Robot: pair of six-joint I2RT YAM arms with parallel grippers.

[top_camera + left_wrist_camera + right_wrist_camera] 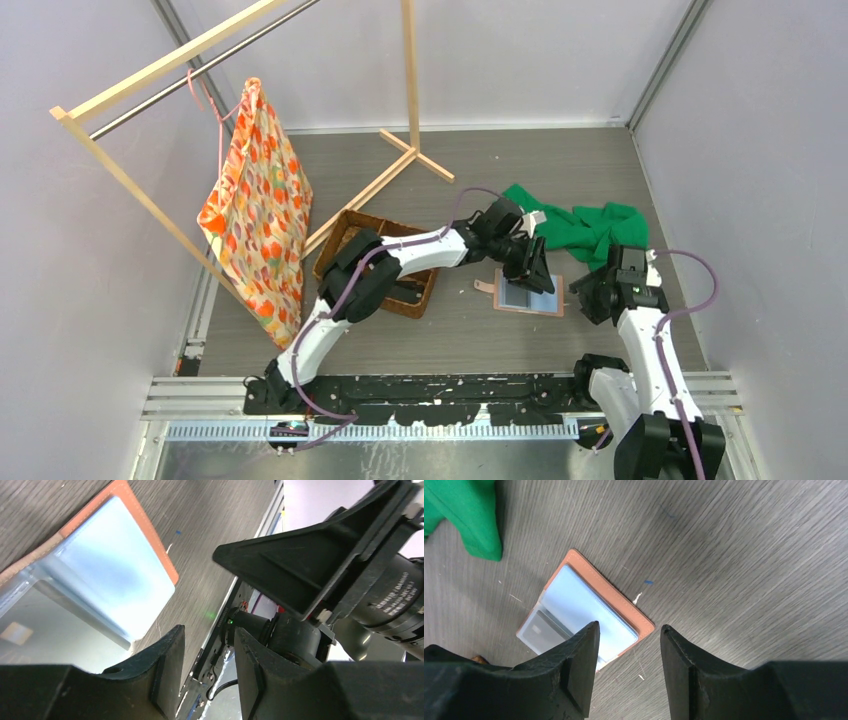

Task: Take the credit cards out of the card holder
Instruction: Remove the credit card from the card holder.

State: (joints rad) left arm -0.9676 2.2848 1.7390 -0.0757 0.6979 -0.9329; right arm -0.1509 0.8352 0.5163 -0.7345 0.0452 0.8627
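Right fingers [574, 680] (parted) hover beside the card holder [589, 605].

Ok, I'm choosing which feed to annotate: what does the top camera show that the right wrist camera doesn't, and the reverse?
Only the top camera: the wooden rack, the patterned bag hanging on it, the basket, and the left gripper close to the card holder. Only the right wrist camera: a small blue mark on the table. Both: the card holder lying open, the green cloth and the right gripper.
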